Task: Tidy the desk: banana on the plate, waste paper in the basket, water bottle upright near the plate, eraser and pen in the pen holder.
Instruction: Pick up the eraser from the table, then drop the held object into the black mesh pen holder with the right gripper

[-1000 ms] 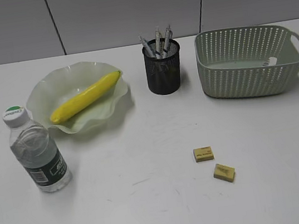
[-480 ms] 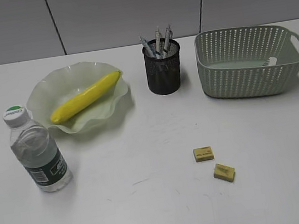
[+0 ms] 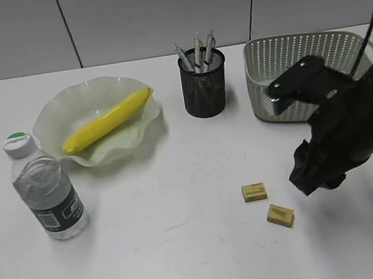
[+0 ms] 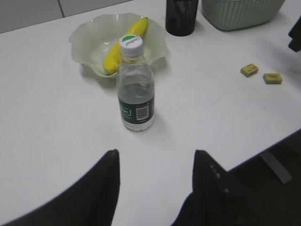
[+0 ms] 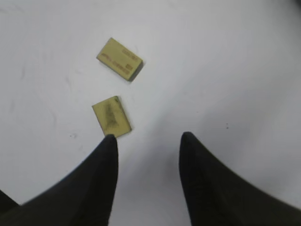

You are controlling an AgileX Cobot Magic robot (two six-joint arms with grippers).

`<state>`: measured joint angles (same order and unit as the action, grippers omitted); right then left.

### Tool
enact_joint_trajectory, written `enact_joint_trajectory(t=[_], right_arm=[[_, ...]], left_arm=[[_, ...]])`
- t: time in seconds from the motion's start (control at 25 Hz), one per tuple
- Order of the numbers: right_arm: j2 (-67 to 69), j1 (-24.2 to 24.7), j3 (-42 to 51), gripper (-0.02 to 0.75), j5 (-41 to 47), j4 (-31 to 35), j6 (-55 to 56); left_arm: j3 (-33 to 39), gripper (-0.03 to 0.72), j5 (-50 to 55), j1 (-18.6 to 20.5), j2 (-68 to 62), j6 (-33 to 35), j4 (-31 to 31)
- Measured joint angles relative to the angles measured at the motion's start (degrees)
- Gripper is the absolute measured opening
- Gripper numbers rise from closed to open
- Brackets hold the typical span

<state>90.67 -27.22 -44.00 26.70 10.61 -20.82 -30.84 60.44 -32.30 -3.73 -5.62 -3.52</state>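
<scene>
Beside basket (image 3: 306, 72), right tool (image 3: 311, 177) exterior-only.

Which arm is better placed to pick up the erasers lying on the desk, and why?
The right. Its open claw hangs just above the two erasers, one right at a fingertip. The left claw sits far off, in front of the water bottle, with nothing held.

Right arm (image 3: 352, 122) black, blocky; thin black cable (image 3: 372, 10); hand (image 5: 146, 141) fingers dark, tapered.
</scene>
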Motion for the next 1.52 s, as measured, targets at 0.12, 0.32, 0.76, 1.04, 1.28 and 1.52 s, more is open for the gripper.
enact_joint_trajectory(t=[0.12, 0.32, 0.76, 1.04, 1.28, 1.52], right_arm=[[5.22, -2.57, -1.38, 0.386, 0.22, -0.37, -0.86], [10.49, -6.59, -3.42, 0.393, 0.03, -0.68, -1.18], [17.37, -7.03, -5.84, 0.251, -0.31, -0.91, -1.33], [9.25, -7.03, -5.88, 0.210, -5.70, 0.84, -1.33], [4.98, -6.73, -12.33, 0.210, -31.66, 2.00, -1.33], [18.45, -3.31, -28.46, 0.210, -34.18, 8.53, -1.33]], left_arm=[[0.00, 0.360, 0.00, 5.88, 0.65, 0.00, 0.00], [0.00, 0.326, 0.05, 16.83, 4.02, 0.00, 0.00], [0.05, 0.259, 0.00, 24.29, 4.09, -0.01, 0.00], [0.05, 0.256, 0.00, 24.29, 4.09, -0.01, 0.00], [0.05, 0.255, 0.00, 24.29, 4.09, -0.01, 0.00], [0.05, 0.255, 0.00, 24.29, 4.09, -0.01, 0.00]])
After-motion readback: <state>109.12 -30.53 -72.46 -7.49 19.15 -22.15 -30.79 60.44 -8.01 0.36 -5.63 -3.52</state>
